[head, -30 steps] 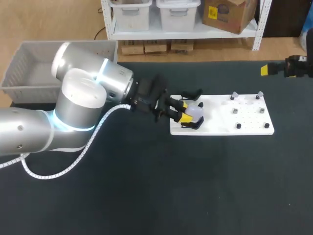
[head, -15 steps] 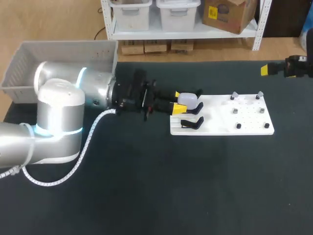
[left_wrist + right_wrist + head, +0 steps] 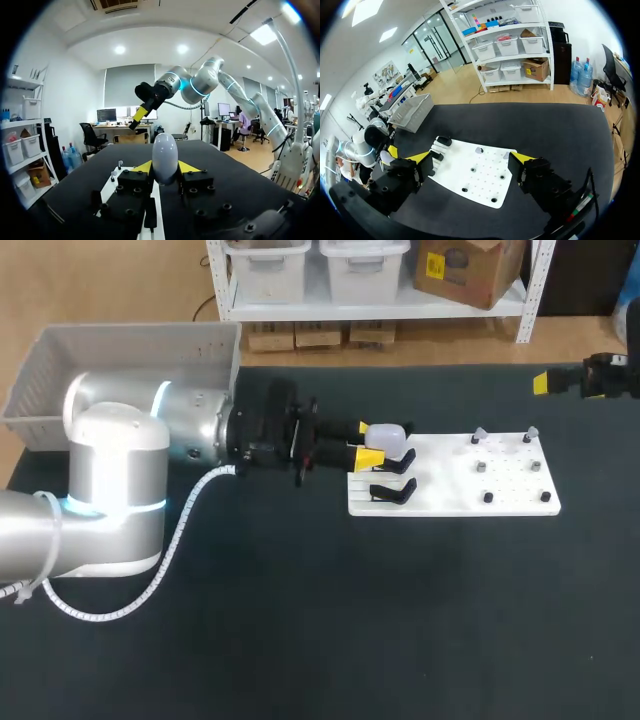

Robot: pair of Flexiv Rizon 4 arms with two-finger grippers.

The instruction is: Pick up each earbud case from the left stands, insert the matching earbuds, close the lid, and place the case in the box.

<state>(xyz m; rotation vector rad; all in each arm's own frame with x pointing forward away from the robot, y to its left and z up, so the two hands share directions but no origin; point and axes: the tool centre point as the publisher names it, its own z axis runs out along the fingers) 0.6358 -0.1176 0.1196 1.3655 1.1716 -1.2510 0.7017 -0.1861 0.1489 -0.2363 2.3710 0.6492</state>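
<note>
Left tool (image 3: 372, 443) is clamped on the earbud case (image 3: 165, 156): its two yellow tips press the pale, egg-shaped shell from opposite sides. They stand only as far apart as the case is wide, and nothing else is between them. The case's long axis runs along the fingers, so its rounded end juts out ahead of the tips and points down the length of the white board (image 3: 500, 465) towards that board's far end. The case sits over the board's near, left end, at the stand farther from the camera. Just beside it, the second black stand (image 3: 393, 491) is bare. Whether the case has come clear of its own stand I cannot tell from these views. Small grey pieces lie at the board's far end, well apart from the case and too small to name with certainty. If they are the earbuds, they lie straight ahead along the case's axis and nearer to the right arm. Right tool (image 3: 470, 158) hangs off beyond that far end with its fingers spread wide, holding and touching nothing. The grey box (image 3: 60, 380) stands at the desk's (image 3: 300, 620) far left corner, behind the left arm, so the final placing would mean drawing the case back the opposite way.
</note>
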